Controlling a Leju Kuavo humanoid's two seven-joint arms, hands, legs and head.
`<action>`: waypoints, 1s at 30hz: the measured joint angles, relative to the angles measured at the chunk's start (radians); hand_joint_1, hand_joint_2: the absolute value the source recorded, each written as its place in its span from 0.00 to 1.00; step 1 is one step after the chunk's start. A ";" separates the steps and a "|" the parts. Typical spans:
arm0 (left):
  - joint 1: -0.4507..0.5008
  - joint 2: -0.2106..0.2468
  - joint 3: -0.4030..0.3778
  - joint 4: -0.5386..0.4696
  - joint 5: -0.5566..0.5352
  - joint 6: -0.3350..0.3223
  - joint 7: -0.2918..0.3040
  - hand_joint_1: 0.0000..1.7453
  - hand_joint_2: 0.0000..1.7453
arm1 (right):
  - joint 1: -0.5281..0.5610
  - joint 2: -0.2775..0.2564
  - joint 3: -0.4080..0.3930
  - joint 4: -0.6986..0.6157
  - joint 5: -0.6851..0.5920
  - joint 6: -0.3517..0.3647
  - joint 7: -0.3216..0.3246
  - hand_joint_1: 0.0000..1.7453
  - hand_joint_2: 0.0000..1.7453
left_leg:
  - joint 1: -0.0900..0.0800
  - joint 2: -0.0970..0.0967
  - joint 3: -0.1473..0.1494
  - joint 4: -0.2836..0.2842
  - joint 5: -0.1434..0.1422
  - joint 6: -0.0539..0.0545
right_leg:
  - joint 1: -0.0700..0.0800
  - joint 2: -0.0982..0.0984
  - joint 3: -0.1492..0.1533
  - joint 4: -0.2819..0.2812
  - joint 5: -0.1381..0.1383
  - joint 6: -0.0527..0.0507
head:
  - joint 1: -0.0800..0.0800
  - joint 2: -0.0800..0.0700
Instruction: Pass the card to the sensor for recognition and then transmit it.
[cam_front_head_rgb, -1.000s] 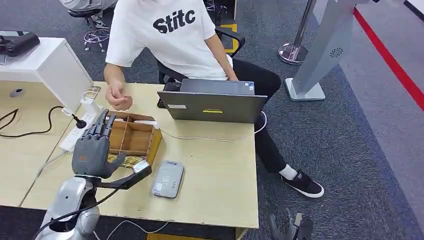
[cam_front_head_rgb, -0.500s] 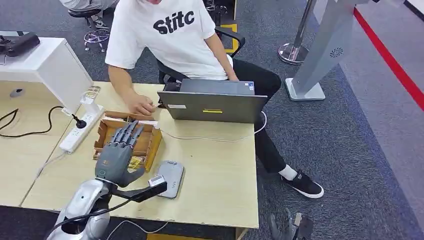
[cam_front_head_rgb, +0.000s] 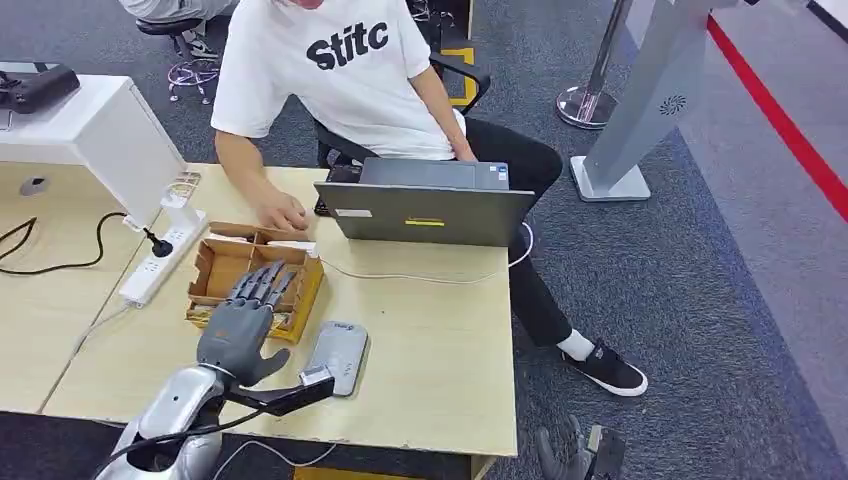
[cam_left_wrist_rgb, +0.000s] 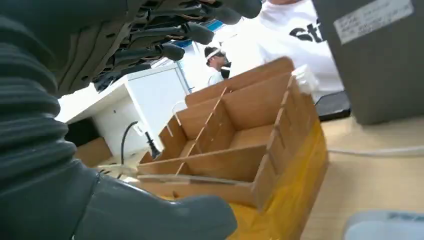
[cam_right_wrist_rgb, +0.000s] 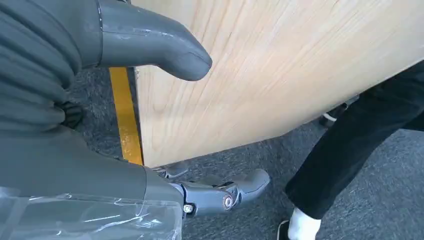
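the left hand (cam_front_head_rgb: 238, 325) is hovering flat, fingers spread and holding nothing, over the near edge of the divided wooden box (cam_front_head_rgb: 232, 268). the grey sensor (cam_front_head_rgb: 337, 357) is lying just beside its thumb. i cannot tell where the card is. the right hand (cam_right_wrist_rgb: 150, 45) is hanging beside the table edge, fingers loose, holding nothing.

Left hand (cam_front_head_rgb: 243, 322) spread flat, empty; right hand (cam_front_head_rgb: 583, 452) hanging, empty.

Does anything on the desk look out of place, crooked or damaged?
Nothing looks spilled or broken. The sensor lies slightly askew to the table edge, and yellow tape is wrapped around the wooden box at its near end.
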 joint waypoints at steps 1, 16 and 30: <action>0.002 0.004 0.000 0.005 -0.008 0.000 0.004 0.00 1.00 | 0.000 0.000 0.000 0.000 0.002 0.000 0.000 0.00 1.00 | 0.000 0.000 0.000 0.000 0.000 0.000 | 0.000 0.000 0.000 0.000 0.000 0.000 | 0.000 0.000; 0.013 0.035 0.024 0.063 -0.112 0.041 0.029 0.00 1.00 | 0.000 0.000 0.018 0.000 0.006 0.002 0.000 0.00 1.00 | 0.000 0.000 0.000 0.000 0.000 0.000 | 0.000 0.000 0.000 0.000 0.000 0.000 | 0.000 0.000; 0.018 0.038 0.044 0.088 -0.163 0.155 0.011 0.00 1.00 | -0.001 0.000 0.023 0.006 0.005 0.002 0.000 0.00 1.00 | 0.000 0.000 0.000 0.000 0.000 0.000 | 0.000 0.000 0.000 0.000 0.000 0.000 | 0.000 0.000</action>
